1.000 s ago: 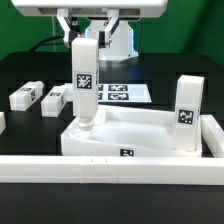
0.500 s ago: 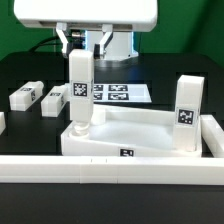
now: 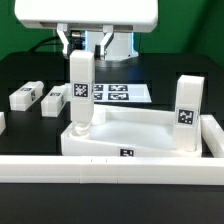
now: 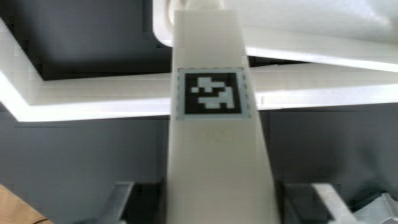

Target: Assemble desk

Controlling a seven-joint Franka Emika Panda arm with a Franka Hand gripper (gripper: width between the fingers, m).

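Observation:
The desk's white tray-like top (image 3: 150, 136) lies in the middle of the exterior view. My gripper (image 3: 81, 45) is shut on a tagged white leg (image 3: 80, 88) held upright, with the leg's lower end in the top's corner socket on the exterior view's left. In the wrist view the same leg (image 4: 217, 95) runs from between my fingers (image 4: 128, 203) down to the top's rim (image 4: 98, 100). A second leg (image 3: 187, 110) stands upright in the corner on the exterior view's right.
Two loose legs (image 3: 25, 96) (image 3: 55, 100) lie on the black table at the exterior view's left. The marker board (image 3: 120, 93) lies behind the top. A long low white rail (image 3: 110, 168) runs along the front and turns up the right side (image 3: 212, 135).
Over the first half second the gripper came down and shifted slightly toward the exterior view's left with the leg. Since then nothing has moved.

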